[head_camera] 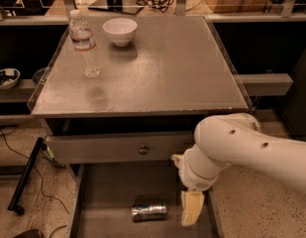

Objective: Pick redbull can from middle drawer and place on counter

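The redbull can (149, 211) lies on its side on the floor of the open middle drawer (113, 192), near the bottom edge of the view. My gripper (191, 209) hangs from the white arm over the drawer's right part, just right of the can and apart from it. One pale finger (191, 208) shows, pointing down. The counter (157, 68) is the large grey tabletop above the drawers.
A clear water bottle (84, 43) and a white bowl (120, 30) stand at the back left of the counter. A shut drawer front with a small knob (143, 149) sits above the open drawer. A black pole (25, 177) and cables lie on the floor at left.
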{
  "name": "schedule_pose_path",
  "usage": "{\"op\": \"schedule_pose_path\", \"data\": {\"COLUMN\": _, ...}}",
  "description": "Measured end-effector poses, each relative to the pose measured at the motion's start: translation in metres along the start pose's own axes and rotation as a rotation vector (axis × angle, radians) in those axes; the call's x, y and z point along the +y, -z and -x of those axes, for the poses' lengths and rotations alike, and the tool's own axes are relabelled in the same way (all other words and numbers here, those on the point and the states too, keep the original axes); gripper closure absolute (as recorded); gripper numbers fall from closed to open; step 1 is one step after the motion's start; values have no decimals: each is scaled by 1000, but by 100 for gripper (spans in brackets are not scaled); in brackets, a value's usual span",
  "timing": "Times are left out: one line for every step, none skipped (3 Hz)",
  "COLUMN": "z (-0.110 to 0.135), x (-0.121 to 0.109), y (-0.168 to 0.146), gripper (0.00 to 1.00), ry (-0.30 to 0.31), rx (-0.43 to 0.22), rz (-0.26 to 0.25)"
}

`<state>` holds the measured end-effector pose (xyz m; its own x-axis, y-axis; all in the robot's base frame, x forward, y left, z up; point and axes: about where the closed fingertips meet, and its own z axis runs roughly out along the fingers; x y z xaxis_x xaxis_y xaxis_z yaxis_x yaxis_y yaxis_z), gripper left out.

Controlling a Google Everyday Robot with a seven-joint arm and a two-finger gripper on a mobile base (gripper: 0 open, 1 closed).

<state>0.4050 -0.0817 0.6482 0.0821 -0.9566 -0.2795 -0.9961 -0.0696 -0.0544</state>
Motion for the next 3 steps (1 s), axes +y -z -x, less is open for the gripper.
{"op": "schedule_pose_path", "data": {"z": 17, "x": -3, "y": -39, "gripper": 0, "ry": -29, "rx": -37, "rz": 32}}
{"op": "schedule_pose_path", "data": {"z": 17, "x": -3, "y": -39, "gripper": 0, "ry": -29, "rx": -37, "rz": 33}}
{"op": "schedule_pose_path", "data": {"z": 18, "x": 0, "y": -49, "gripper": 0, "ry": -39, "rx": -56, "rz": 40}}
